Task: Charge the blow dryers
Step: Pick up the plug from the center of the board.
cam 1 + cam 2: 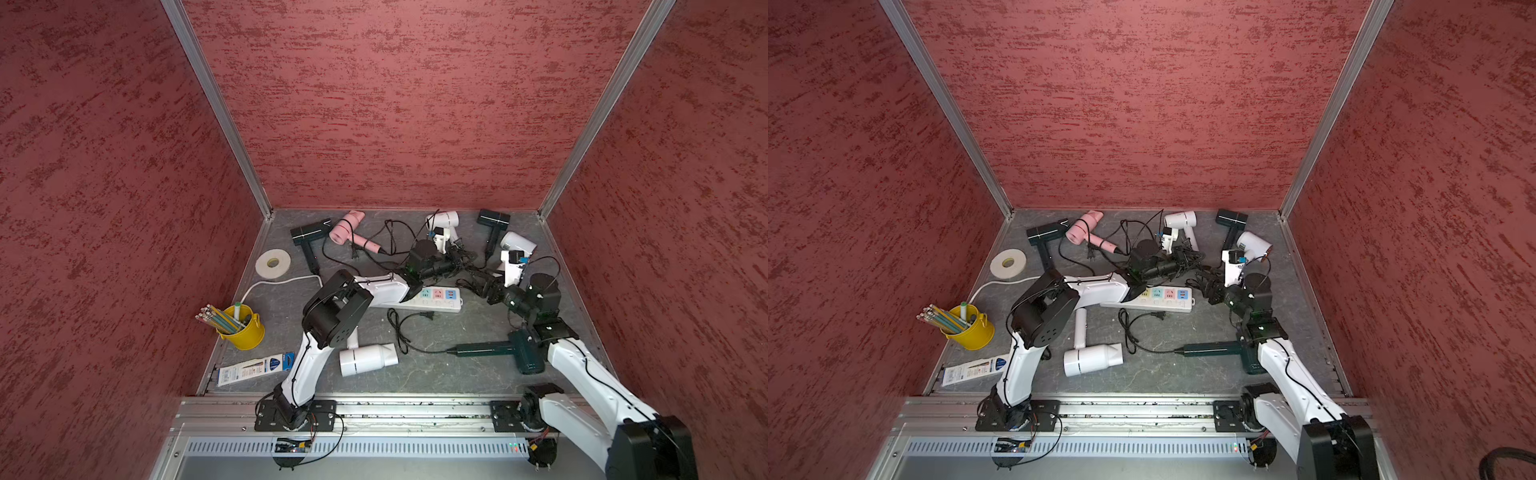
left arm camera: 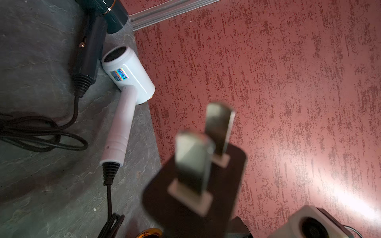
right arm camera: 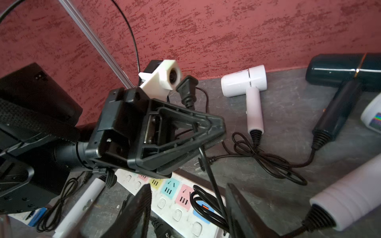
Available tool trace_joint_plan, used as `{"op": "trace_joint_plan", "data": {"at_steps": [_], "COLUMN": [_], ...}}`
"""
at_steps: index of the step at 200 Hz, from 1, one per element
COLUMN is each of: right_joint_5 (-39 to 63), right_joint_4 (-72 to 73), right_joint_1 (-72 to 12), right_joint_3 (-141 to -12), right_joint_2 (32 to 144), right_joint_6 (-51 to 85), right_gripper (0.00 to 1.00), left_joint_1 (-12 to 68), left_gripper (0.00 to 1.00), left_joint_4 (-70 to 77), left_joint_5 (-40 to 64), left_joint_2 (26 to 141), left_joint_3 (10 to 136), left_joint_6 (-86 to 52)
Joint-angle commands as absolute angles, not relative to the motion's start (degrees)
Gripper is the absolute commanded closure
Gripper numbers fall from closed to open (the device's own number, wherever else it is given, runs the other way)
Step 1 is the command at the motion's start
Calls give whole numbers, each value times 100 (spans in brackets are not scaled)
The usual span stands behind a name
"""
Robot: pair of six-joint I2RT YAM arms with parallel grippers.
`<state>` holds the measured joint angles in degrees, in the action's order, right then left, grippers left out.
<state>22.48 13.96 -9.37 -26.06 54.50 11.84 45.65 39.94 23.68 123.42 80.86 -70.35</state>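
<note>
A white blow dryer [image 1: 446, 220] lay just beyond the left pincer [image 3: 220, 127], which was pressed together on a black cord [image 3: 208, 164] right behind its two-pronged plug [image 2: 195, 175], forearm stretched over the power strip [image 1: 436, 306], while the right pincer [image 3: 188, 208] hung spread alongside.

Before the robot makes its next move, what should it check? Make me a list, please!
1. Plug gripped: ok. The left gripper is shut on the black plug.
2. Prongs showing: ok. Both flat prongs stick out free.
3. Empty socket: ok. The power strip has its teal socket and pink socket free.
4. Plug aimed at a socket: not ok. The prongs point toward the red wall.
5. Cords out of the way: ok. No black cord lies over the blue socket.
6. Right gripper ready: ok. It is open above the strip.
</note>
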Motion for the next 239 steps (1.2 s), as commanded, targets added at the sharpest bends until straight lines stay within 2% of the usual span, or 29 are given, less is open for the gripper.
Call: {"op": "trace_joint_plan", "data": {"at_steps": [1, 25, 54, 120, 157, 174, 191, 205, 239], "right_joint_5": [1417, 1152, 951, 1175, 1257, 1251, 1216, 1145, 659], "right_joint_4": [1600, 1539, 1574, 2071, 2285, 2303, 2271, 2203, 2037], "right_joint_1": [-1122, -1130, -1126, -1125, -1125, -1127, -1125, -1125, -1123], "right_joint_3": [-2558, -2717, -2820, -2866, -2844, -2847, -2847, -2849, -2794], "right_joint_2": [5416, 5716, 6038, 6436, 6589, 6618, 6571, 6510, 6249], "right_joint_6": [603, 486, 423, 472, 420, 371, 334, 282, 355], "right_gripper": [45, 51, 55, 66, 69, 76, 85, 100, 100], "left_joint_1": [4610, 4643, 4684, 4733, 4777, 4806, 4816, 4810, 4761], "left_gripper": [97, 97, 97, 97, 97, 95, 87, 76, 45], "left_joint_4": [4222, 4281, 4404, 4550, 4535, 4549, 4487, 4466, 4410], "left_joint_5": [2289, 2250, 2241, 2169, 2123, 2102, 2083, 2076, 1986], "left_joint_2": [12076, 12076, 12069, 11990, 11999, 11973, 11932, 11880, 11520], "left_joint_3": [8016, 7980, 7913, 7761, 7755, 7728, 7702, 7639, 7181], "left_joint_6": [-7324, -7445, -7575, -7810, -7925, -7928, -7893, -7854, -7613]}}
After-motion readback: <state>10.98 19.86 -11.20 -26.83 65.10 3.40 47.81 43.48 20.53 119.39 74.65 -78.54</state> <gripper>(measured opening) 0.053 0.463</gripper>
